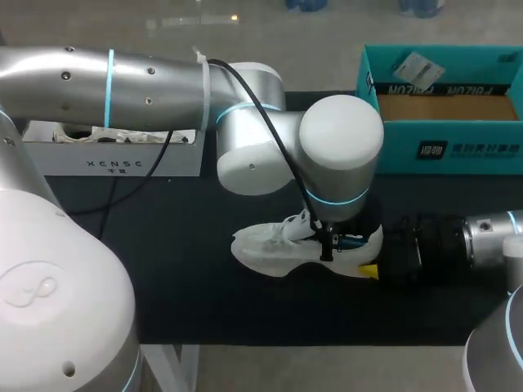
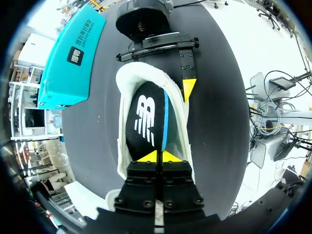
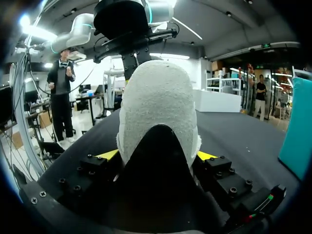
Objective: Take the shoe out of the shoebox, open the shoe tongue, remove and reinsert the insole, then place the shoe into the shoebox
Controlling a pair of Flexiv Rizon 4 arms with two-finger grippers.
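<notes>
A white shoe [image 1: 270,249] stands on its sole on the black mat, toe toward the left. My left gripper [image 1: 327,249] comes down from above into its mouth. In the left wrist view that gripper [image 2: 157,157] is shut, tips together on the black insole [image 2: 144,122], whose blue edge shows along one side. I cannot see anything pinched between them. My right gripper [image 1: 372,249] reaches in from the right and clasps the heel. In the right wrist view its yellow tips sit on both sides of the shoe [image 3: 158,97]. The teal shoebox [image 1: 441,106] stands open at the back right.
A white box [image 1: 114,155] with crumpled white stuff in it stands at the back left. The black mat [image 1: 204,294] covers the table's middle. The left arm's big elbow joint hangs over the shoe and hides part of it from above.
</notes>
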